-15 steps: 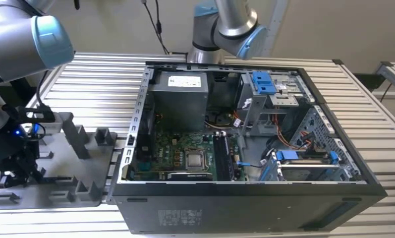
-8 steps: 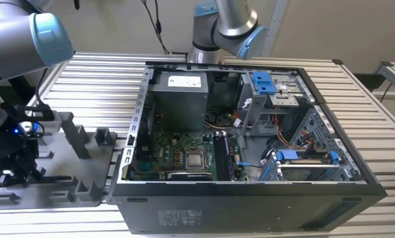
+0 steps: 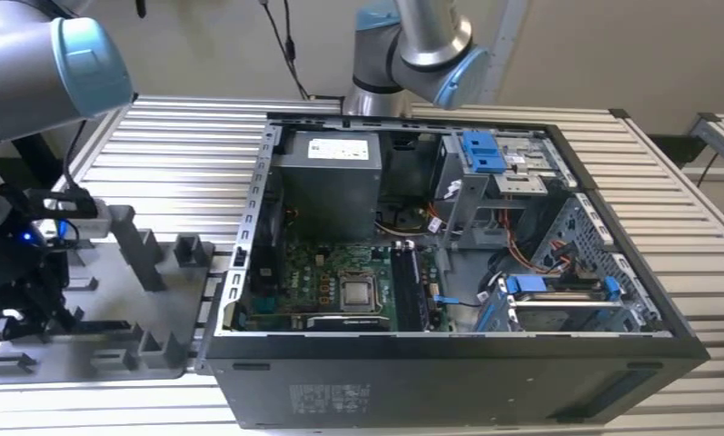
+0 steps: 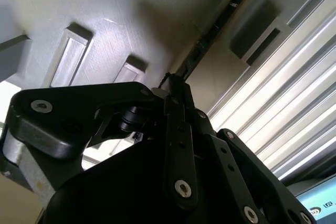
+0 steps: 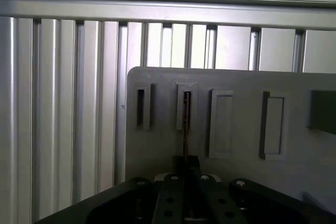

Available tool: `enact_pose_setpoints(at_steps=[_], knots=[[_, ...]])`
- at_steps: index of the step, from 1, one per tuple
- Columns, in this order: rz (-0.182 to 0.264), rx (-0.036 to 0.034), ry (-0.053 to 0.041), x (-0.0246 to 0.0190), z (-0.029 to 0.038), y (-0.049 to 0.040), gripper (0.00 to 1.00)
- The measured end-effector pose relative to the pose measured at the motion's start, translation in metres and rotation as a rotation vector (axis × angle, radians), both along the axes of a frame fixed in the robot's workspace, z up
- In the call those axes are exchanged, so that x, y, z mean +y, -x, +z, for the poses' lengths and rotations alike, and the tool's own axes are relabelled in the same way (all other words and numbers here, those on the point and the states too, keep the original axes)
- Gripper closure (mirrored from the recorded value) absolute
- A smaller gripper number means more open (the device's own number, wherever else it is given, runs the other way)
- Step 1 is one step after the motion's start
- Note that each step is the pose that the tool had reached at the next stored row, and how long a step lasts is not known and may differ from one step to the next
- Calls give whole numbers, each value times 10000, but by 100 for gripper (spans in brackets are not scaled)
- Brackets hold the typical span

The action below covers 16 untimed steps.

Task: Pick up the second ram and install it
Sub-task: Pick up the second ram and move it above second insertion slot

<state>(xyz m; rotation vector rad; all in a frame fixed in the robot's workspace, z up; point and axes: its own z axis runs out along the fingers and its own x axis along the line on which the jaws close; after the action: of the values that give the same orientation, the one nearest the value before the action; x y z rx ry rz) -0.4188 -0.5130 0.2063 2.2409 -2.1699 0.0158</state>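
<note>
Exterior view first: an open computer case (image 3: 459, 381) lies on its side on a slatted aluminium counter (image 3: 180, 145). Its motherboard (image 3: 325, 272) faces up, with a square silver CPU (image 3: 359, 292) near the board's middle. Blue drive brackets (image 3: 485, 150) sit at about one o'clock from that chip. From the case's middle, at roughly eight o'clock toward the exterior view's left, a grey fixture plate (image 3: 107, 300) with raised slots and posts rests on the counter just beside the case wall. The working arm reaches down there, and its black end effector (image 3: 34, 313) hangs low over the plate's outer part, well apart from the motherboard. Another grey and blue arm (image 3: 411, 45) stands beyond the case at about twelve o'clock.

In both wrist views the second ram (image 5: 186, 121) (image 4: 207, 38) shows edge-on as a thin dark strip. It stands in one narrow slot of the fixture plate (image 5: 236, 82) (image 4: 131, 19), with other slots on either side of it. The strip runs straight from that slot to the end effector (image 5: 186, 160) (image 4: 169, 85). The fingertips are pressed together on its near end, pinching it from both flat sides. Past the plate's edge the counter's ribs (image 5: 58, 103) (image 4: 294, 103) show. The ram sits in its slot, away from the case, and is not on the board.
</note>
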Motion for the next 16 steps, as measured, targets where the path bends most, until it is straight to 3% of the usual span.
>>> enact_pose_setpoints(at_steps=[16], knots=[[0,0,0,0,48,0,86]])
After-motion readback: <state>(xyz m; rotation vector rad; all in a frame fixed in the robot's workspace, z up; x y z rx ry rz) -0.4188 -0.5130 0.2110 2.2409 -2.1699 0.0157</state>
